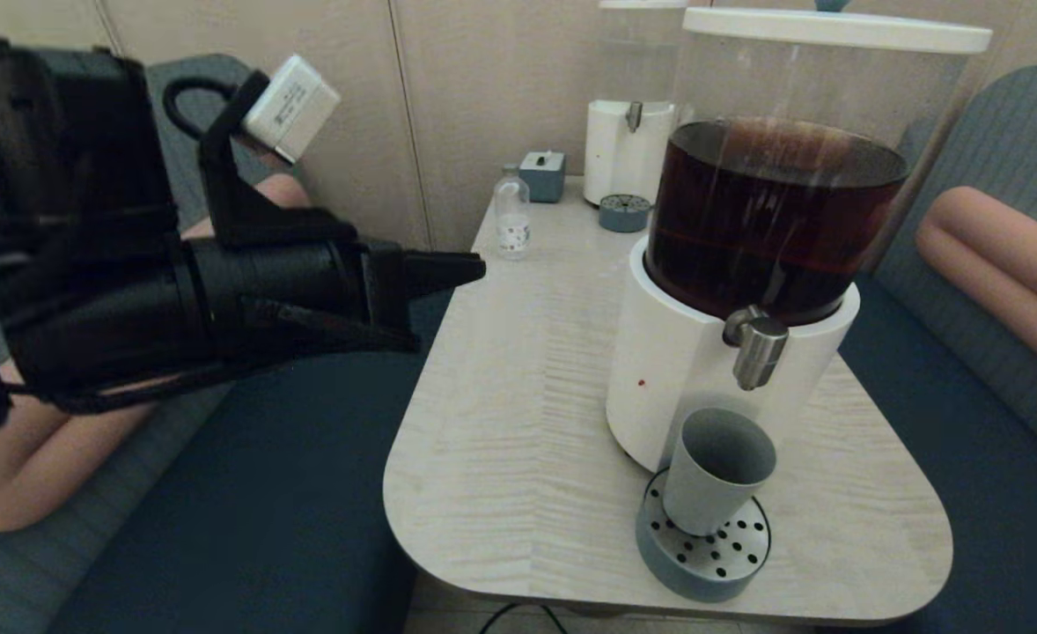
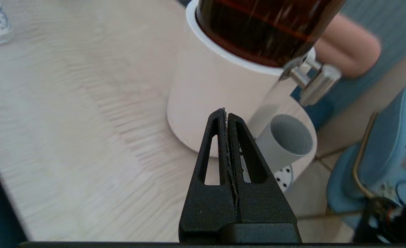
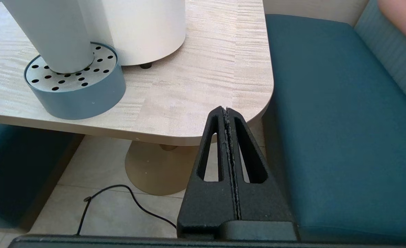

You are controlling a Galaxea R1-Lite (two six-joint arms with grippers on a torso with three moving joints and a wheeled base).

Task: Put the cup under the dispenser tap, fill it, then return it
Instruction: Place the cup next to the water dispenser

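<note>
Both claws pressed together, empty: left claw in head view; right claw wrist-only.

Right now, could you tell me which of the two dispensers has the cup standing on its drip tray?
The near dispenser, with the dark brown liquid: the cup stands on its drip tray under the tap. The far dispenser's tray is bare.

- No text, brand or number can be read anywhere.
- The small clear bottle on the table has a printed label, too small to make out.
- The white block on the left arm bears faint, unreadable print.
</note>
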